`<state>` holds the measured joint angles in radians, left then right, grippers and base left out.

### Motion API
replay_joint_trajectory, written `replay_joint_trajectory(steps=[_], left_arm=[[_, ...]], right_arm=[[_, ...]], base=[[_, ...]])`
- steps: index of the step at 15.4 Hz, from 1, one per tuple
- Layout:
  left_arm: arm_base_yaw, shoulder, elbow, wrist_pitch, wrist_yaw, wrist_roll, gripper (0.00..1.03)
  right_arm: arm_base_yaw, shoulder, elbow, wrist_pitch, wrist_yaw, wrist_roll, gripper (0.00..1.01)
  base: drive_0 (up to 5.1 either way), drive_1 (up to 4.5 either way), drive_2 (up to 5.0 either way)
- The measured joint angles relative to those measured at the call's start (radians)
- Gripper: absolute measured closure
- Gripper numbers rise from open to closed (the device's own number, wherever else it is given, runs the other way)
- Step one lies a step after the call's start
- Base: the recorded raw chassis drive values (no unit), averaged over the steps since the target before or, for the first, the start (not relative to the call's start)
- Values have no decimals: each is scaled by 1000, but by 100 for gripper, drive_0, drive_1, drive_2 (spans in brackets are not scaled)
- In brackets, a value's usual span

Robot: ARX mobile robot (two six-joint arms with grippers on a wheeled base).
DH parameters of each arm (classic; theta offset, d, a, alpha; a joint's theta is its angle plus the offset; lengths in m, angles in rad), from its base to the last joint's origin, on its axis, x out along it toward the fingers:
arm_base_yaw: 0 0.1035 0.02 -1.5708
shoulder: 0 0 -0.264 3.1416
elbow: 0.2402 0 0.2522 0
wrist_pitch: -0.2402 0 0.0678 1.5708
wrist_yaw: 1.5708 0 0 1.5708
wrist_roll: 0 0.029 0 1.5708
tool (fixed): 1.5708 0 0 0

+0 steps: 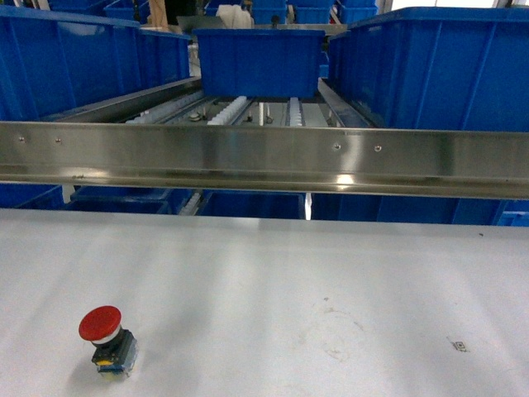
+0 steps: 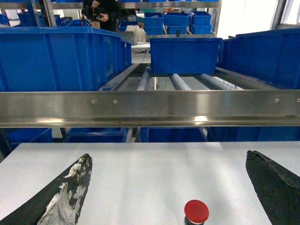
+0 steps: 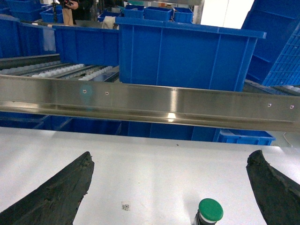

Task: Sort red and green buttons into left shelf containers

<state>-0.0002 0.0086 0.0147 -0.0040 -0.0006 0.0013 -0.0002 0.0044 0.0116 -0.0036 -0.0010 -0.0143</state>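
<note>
You have 2 buttons on the white desk (image 1: 273, 281). The red button (image 1: 105, 328) stands upright near the front left corner in the head view; that view does not show the green one. The green button (image 3: 209, 211) appears only in the right wrist view, upright at the bottom edge of the picture, so you cannot place it against the desk's edges.

Beyond the far edge of the desk runs a steel rail (image 1: 264, 157). Behind it the head view shows 3 blue tubs on the roller shelf: a left tub (image 1: 74, 62), a middle tub (image 1: 259, 59) set further back, and a right tub (image 1: 438, 66).

Your left tool (image 2: 168, 187) is spread wide, holding nothing, with the red button between its fingers, untouched. Your right tool (image 3: 171, 187) is equally wide, empty, the green button between its fingers nearer the right one.
</note>
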Motion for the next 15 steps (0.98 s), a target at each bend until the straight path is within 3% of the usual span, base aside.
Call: replay_joint_trajectory(steps=[15], left_arm=[[0, 0, 0, 0, 0, 0, 5]], right_arm=[[0, 0, 0, 0, 0, 0, 3]], base=[[0, 0, 0]])
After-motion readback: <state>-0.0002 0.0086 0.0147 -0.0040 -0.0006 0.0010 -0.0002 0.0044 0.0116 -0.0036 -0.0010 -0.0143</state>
